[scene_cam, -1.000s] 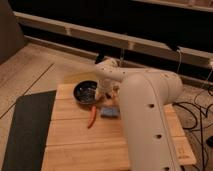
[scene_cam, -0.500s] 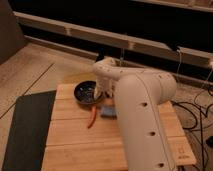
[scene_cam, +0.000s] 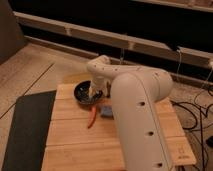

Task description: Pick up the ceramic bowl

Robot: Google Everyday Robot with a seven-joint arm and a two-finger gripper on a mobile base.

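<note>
Camera view: a black mat [scene_cam: 27,130] lies at the left edge of the wooden counter [scene_cam: 70,145]. Right of it sits the ceramic bowl [scene_cam: 82,94], with the gripper [scene_cam: 95,93] at its right side, jaws spread wide. Nearer the camera lie an orange stick [scene_cam: 92,118] and then a blue pad [scene_cam: 106,111].

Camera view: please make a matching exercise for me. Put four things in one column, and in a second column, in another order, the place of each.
Things
1. glossy dark round ceramic bowl
2. thin orange-red stick
3. small blue rectangular pad
4. gripper

Places
A. between the stick and the white arm
B. at the bowl's right rim
C. near the back left corner of the wooden table
D. in front of the bowl, left of the pad

Pairs: 1-C, 2-D, 3-A, 4-B
</note>
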